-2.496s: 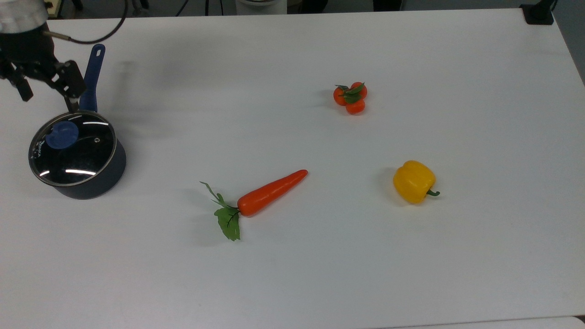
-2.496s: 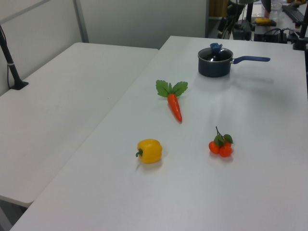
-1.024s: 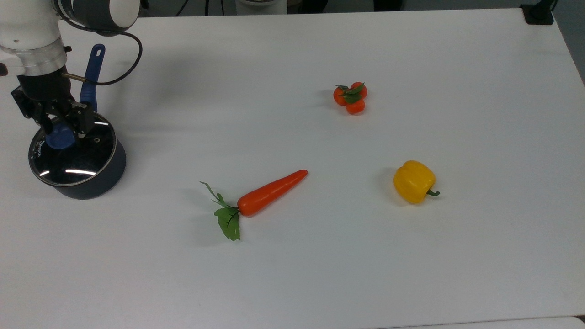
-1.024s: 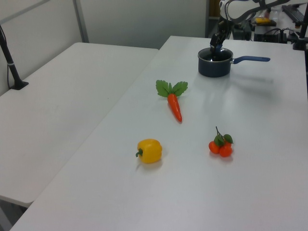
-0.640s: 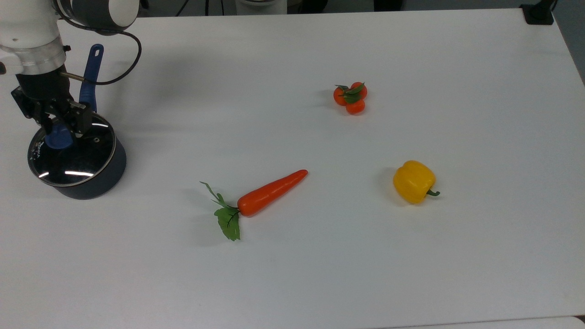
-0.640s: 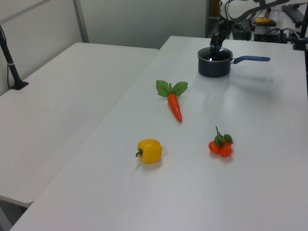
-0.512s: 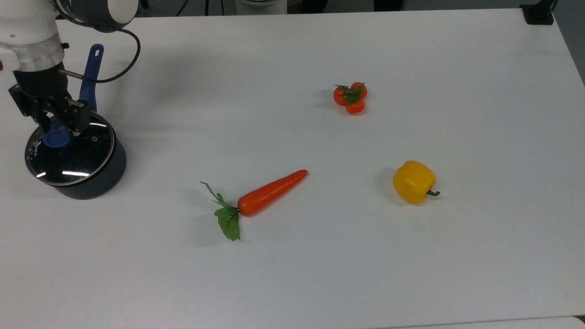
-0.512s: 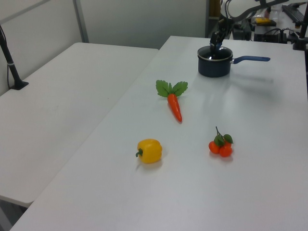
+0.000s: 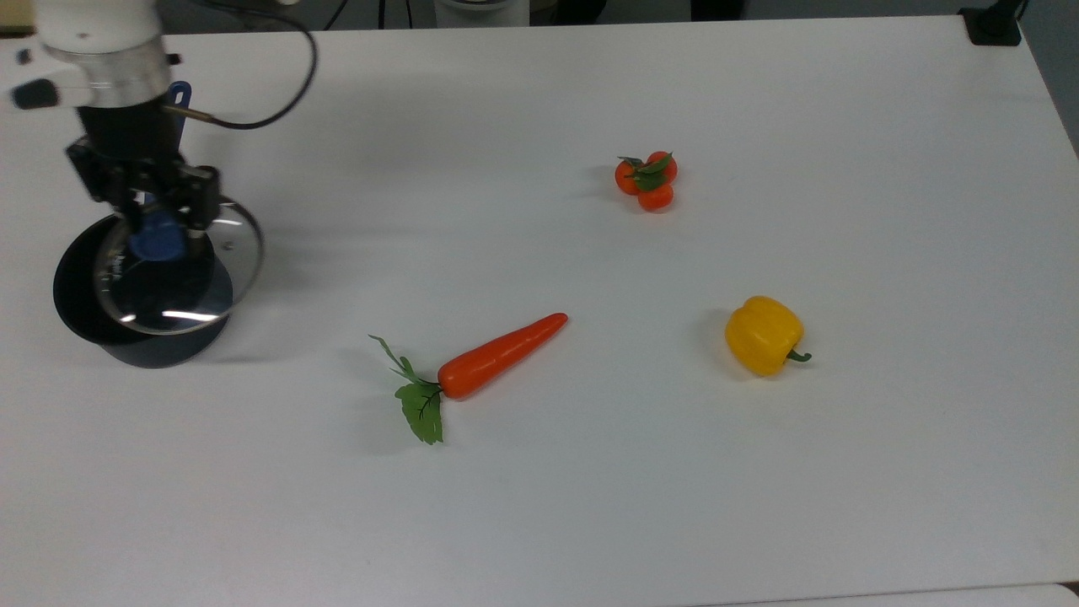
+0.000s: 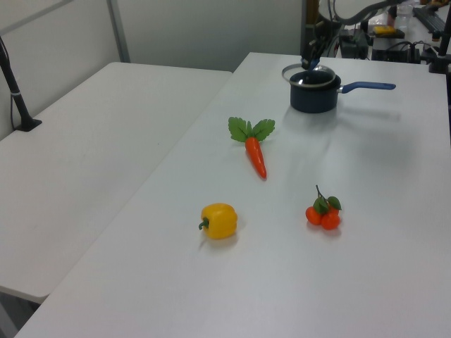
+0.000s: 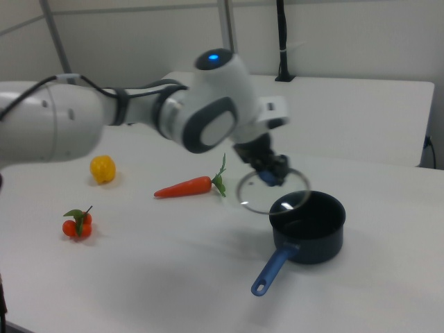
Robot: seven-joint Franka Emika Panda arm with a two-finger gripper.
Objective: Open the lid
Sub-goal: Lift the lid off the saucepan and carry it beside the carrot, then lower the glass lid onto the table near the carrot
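My gripper (image 9: 163, 231) is shut on the blue knob of the lid (image 9: 223, 253), a clear glass disc with a thin metal rim. It holds the lid in the air, a little above the dark saucepan (image 9: 80, 295) and shifted toward the top view's right, so part of the pan's dark inside shows. In the right view the lid (image 11: 253, 198) hangs level beside the saucepan's (image 11: 316, 232) rim, overlapping it slightly, and the blue handle (image 11: 272, 272) points toward the camera. In the left view the lid (image 10: 299, 72) floats just over the saucepan (image 10: 315, 97).
On the white table (image 9: 590, 472) lie a carrot (image 9: 497, 354) with green leaves, a bunch of small tomatoes (image 9: 646, 179) and a yellow pepper (image 9: 763, 335), all toward the top view's right of the pan. A second table (image 10: 84, 155) adjoins in the left view.
The gripper came down, shut on the lid's knob, then raised the lid off the saucepan and carried it toward the top view's right. The saucepan's inside is now partly exposed.
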